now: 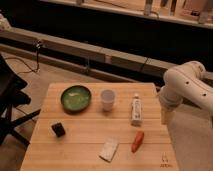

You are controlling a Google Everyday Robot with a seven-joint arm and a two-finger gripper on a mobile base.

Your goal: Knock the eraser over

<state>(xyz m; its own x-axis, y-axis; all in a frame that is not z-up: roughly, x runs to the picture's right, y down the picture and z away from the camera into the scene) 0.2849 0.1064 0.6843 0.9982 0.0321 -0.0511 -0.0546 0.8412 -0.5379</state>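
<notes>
Progress: none, I'd say. Small black block eraser (pixel 58 130) sits upright at front-left of light wooden table (pixel 90 150), well apart from gripper (pixel 164 114) by the right edge; open/closed, can't tell. Approach & push both left.

the one camera looks steeply down from above the near side of the table (pixel 85 132), facing across it, the top filling the lower frame; the gripper (pixel 164 116) hangs by its right edge.
</notes>
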